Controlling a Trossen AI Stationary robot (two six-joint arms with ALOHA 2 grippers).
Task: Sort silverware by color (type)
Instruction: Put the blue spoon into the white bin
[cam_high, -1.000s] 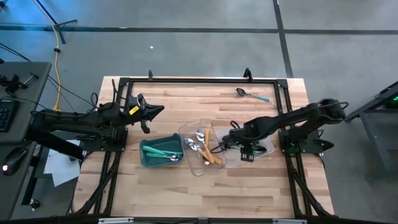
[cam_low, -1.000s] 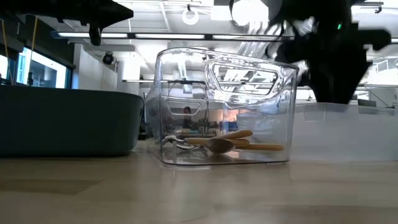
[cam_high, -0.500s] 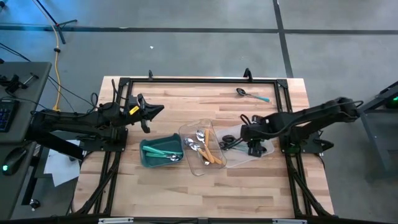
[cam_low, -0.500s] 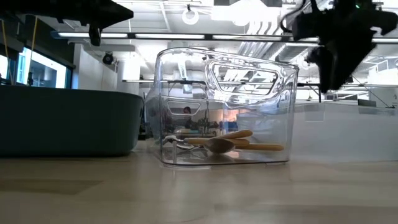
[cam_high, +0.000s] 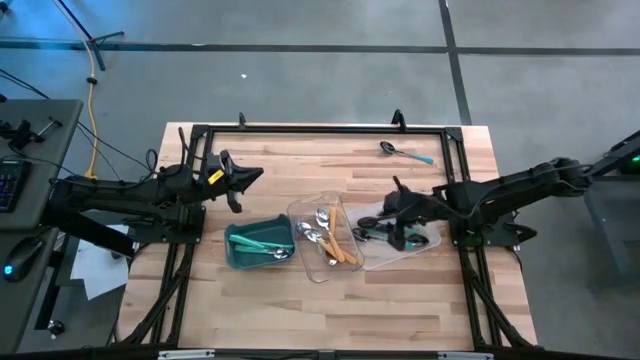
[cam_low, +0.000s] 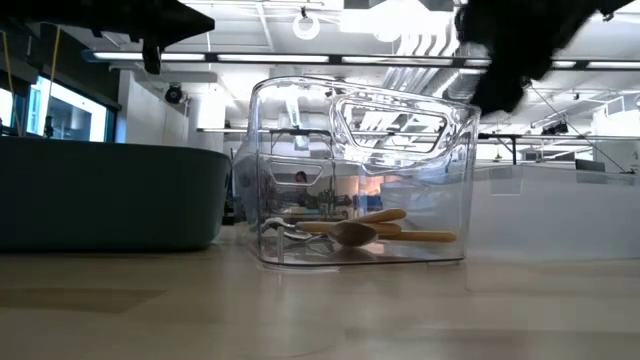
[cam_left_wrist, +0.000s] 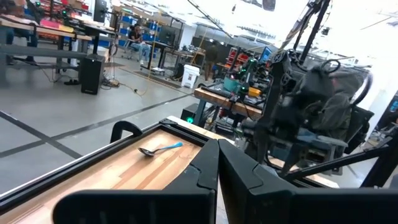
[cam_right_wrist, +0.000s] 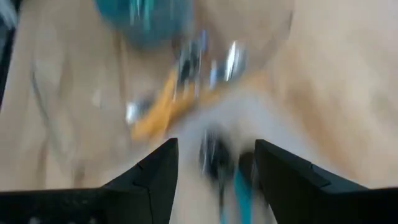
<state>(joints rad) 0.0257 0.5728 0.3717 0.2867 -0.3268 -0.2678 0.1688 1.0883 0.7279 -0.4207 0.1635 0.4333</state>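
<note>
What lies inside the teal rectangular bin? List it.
In the teal rectangular bin, seen from above: teal-handled utensils, one with a silver head. The exact count is unclear. From table height, its opaque wall hides everything.

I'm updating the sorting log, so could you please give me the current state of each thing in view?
Left gripper: shut, empty, parked at the table's left.
Right gripper: open, empty, above the right clear tray.
Teal bin: holds teal-handled utensils.
Middle clear tray: holds orange-handled spoons.
Lone teal-handled spoon: unsorted, at the far edge.
</note>
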